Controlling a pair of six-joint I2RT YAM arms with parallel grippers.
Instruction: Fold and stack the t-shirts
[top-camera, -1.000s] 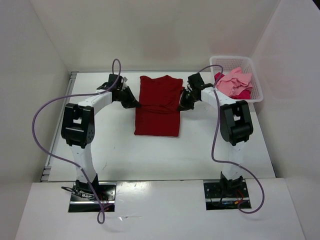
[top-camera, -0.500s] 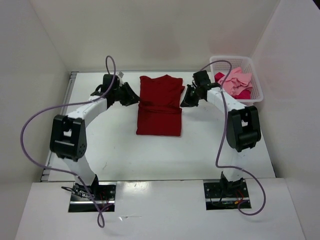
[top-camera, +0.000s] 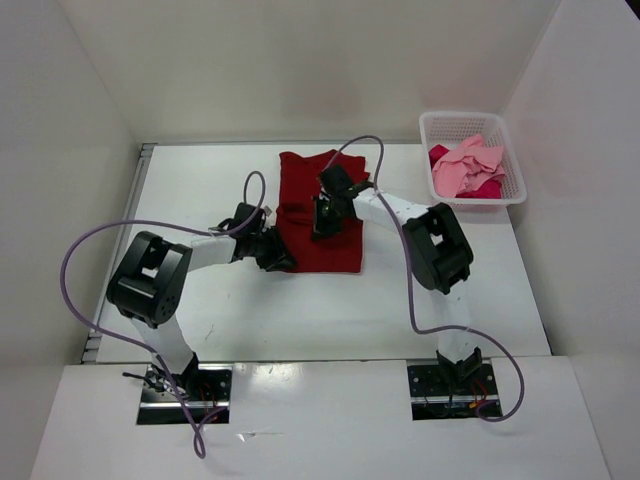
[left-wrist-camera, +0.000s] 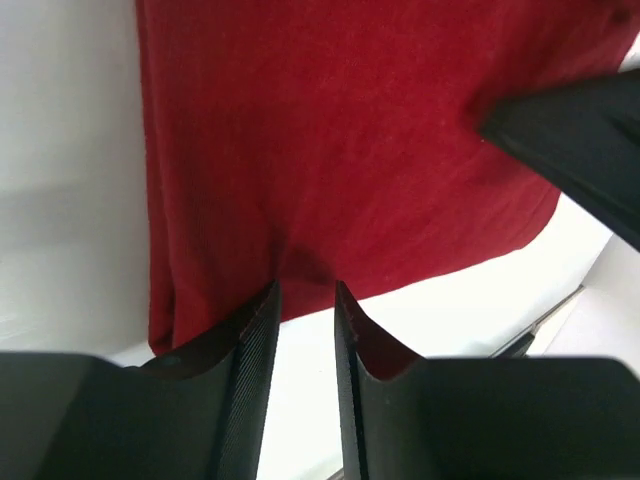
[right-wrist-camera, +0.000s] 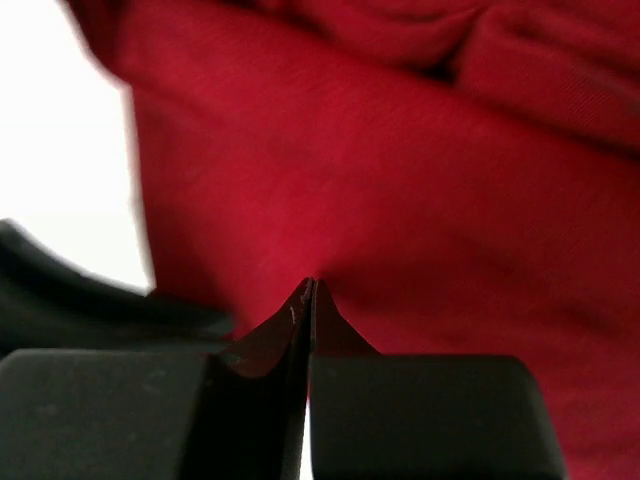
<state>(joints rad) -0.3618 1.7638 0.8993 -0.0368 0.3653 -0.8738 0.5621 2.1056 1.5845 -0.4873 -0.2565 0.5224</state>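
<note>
Over the table (top-camera: 200, 190), seen from above, the dark red shirt (top-camera: 340, 250) lies flat in the middle, its sides turned in to make a long strip. My left pincer (top-camera: 277, 252) sits at its near left corner, and my right pincer (top-camera: 323, 218) is down on its middle. Off to the right, the basket (top-camera: 512, 190) holds the pink shirt (top-camera: 465, 165) and the crimson shirt (top-camera: 490, 188), both crumpled.

From the left wrist, my fingers (left-wrist-camera: 255, 340) stand a narrow gap apart at the hem, with white table showing between them. Nothing looks caught.

From the right wrist, my fingers (right-wrist-camera: 270, 340) are pressed tight together with their tips on the red cloth. Whether a layer is nipped between them I cannot tell.

As I judge it, the first shirt is partly folded, with the crosswise folds left to do. The other two have not been started, and there is no stack yet.
</note>
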